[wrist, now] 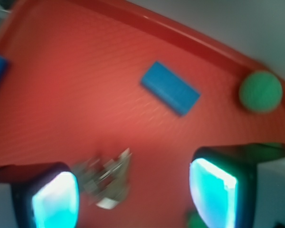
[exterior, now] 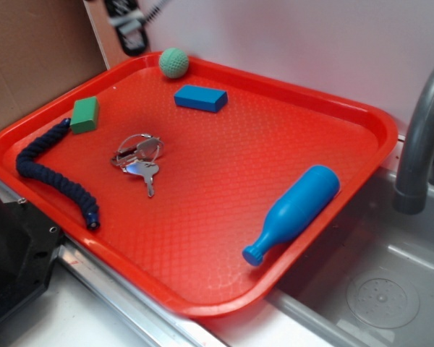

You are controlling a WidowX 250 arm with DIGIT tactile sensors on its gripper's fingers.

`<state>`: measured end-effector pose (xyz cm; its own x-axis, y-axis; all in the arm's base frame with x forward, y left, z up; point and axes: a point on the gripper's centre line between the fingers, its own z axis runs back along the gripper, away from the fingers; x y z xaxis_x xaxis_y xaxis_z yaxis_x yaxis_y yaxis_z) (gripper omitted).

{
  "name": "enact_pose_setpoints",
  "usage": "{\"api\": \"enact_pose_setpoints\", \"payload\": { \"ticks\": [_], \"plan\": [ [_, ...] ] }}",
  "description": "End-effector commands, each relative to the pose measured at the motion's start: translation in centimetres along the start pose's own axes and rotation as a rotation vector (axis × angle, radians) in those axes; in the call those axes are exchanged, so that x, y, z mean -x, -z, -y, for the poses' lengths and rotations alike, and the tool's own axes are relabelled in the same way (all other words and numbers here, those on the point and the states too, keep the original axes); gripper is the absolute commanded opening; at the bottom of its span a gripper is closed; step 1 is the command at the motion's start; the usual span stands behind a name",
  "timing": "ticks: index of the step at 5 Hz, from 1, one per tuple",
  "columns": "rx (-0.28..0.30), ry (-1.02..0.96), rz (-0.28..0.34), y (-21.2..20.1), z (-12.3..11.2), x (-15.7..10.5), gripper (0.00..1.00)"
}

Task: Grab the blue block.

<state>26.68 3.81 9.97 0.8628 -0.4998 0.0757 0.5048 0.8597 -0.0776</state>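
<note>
Looking through the wrist view, I am seeing my fingers (wrist: 213, 190) spread wide and holding nothing, hanging over the keys (wrist: 107, 178); farther on, the blue block (wrist: 170, 88) is lying flat on the red tray (wrist: 61, 90), near the green ball (wrist: 260, 91).

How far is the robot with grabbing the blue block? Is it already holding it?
Not yet. The blue block lies flat on the red tray, near the green ball, untouched. In the wrist view the gripper is open above the keys, holding nothing. Left to do: move over the block, go down, close the fingers.
</note>
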Motion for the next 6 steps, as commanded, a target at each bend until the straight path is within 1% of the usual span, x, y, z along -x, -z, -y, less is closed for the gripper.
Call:
{"api": "enact_pose_setpoints", "payload": {
  "ticks": [1,2,3,4,5,6],
  "plan": [
    [-0.111,0.212,0.075,5.2,-2.7,-5.0,1.00],
    [-0.084,0.277,0.064,6.8,-2.6,-5.2,1.00],
    [-0.068,0.314,0.064,7.7,-1.6,-4.8,1.00],
    [-0.057,0.314,0.059,7.9,-1.2,-4.5,0.00],
    [-0.071,0.316,0.054,8.1,-1.1,-4.2,0.00],
    [-0.066,0.303,0.046,8.3,-1.2,-4.1,0.00]
  ]
}}
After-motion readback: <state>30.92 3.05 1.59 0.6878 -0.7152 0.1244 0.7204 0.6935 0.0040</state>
